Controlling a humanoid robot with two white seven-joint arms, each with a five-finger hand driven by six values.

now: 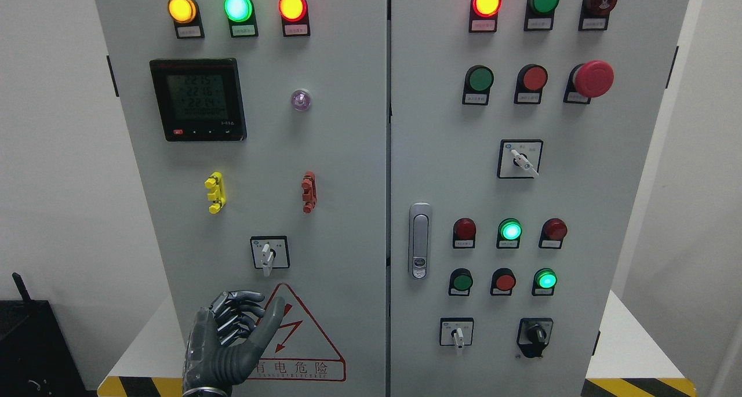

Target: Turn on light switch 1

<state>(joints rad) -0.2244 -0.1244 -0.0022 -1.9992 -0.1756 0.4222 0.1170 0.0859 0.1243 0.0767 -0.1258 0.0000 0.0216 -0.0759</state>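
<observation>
Rising from the bottom edge at lower left, the robot's left hand [232, 342] is hovering before a grey electrical cabinet [348, 153], its fingers [240, 310] loosely curled and its thumb standing apart, gripping nothing. Its palm is covering the left corner of a red triangular warning sign [310, 342]. No right hand is showing. Just above the hand, and clear of it, a small white-handled rotary switch [269, 252] is sitting in its black-framed plate on the left door, handle pointing straight down; this is probably the switch the task is naming, though the labels are too small to read. Three similar selectors are waiting on the right door, so picking the wrong one is a real risk. With fingers bunched like this, the hand is also likely to slip off the short handle, or to brush the red terminal block [309, 192] above, should the reach be running high.
</observation>
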